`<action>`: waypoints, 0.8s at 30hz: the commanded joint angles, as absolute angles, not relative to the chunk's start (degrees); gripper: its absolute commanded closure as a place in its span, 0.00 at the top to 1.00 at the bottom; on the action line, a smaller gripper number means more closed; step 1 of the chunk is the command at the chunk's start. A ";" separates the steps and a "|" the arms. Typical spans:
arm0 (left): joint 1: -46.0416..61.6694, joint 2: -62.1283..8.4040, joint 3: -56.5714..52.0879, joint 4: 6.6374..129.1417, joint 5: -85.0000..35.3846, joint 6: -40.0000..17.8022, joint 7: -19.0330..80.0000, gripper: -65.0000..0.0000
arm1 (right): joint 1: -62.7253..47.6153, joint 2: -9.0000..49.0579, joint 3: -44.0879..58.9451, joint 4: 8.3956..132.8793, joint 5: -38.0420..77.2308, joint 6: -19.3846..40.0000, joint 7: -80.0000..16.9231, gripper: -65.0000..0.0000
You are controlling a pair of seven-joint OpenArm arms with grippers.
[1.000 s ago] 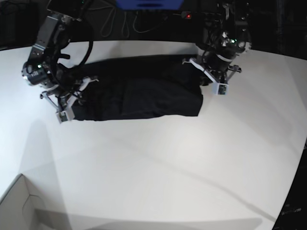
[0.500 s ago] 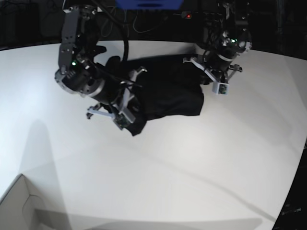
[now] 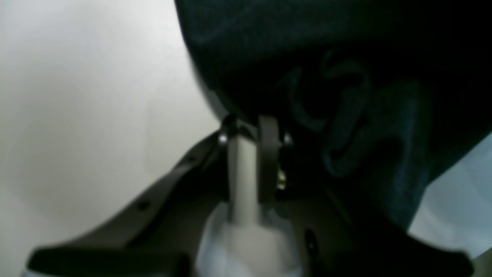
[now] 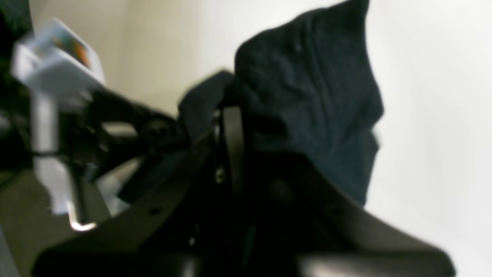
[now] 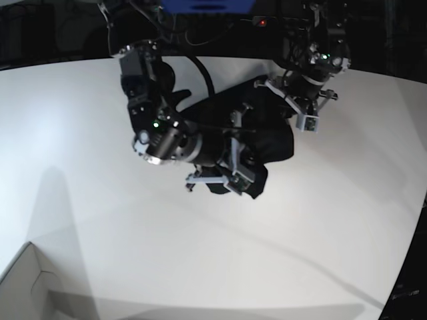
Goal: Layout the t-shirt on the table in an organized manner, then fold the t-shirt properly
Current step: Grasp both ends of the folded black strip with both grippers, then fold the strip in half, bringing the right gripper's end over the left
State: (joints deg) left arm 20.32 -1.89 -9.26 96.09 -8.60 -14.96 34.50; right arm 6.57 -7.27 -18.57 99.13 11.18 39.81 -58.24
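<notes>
Step in hand, as judged: a crosswise fold, one end of the t-shirt (image 5: 267, 137) carried over toward the other. To do it well, the lifted edge should land square on the anchored edge and be released only once the cloth lies flat.

The right gripper (image 5: 235, 175) is pinched on a black fold, cloth draping from its fingers (image 4: 231, 142) above the table (image 5: 200, 247). The left gripper (image 5: 303, 113) is pinched on the shirt's opposite end, cloth bunched just beyond its fingers (image 3: 268, 142).
</notes>
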 commanded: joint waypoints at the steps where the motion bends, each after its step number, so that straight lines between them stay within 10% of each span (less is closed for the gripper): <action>1: 20.18 -1.98 -9.27 97.45 -9.01 -14.90 33.36 0.14 | 8.13 -8.04 -19.82 98.95 12.62 40.00 -55.16 0.00; 7: 20.18 -1.98 -9.45 97.45 -9.01 -14.90 33.36 0.14 | 9.10 -8.13 -26.51 91.38 12.70 40.00 -48.31 0.00; 24: 23.87 -2.42 -9.71 102.81 -9.27 -14.90 33.36 0.20 | 9.01 -6.99 -27.74 87.69 12.70 40.00 -40.57 0.47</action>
State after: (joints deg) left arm 23.77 -2.20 -9.65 101.71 -8.80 -14.92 34.52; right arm 7.97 -6.48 -27.77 86.26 11.22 39.81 -42.35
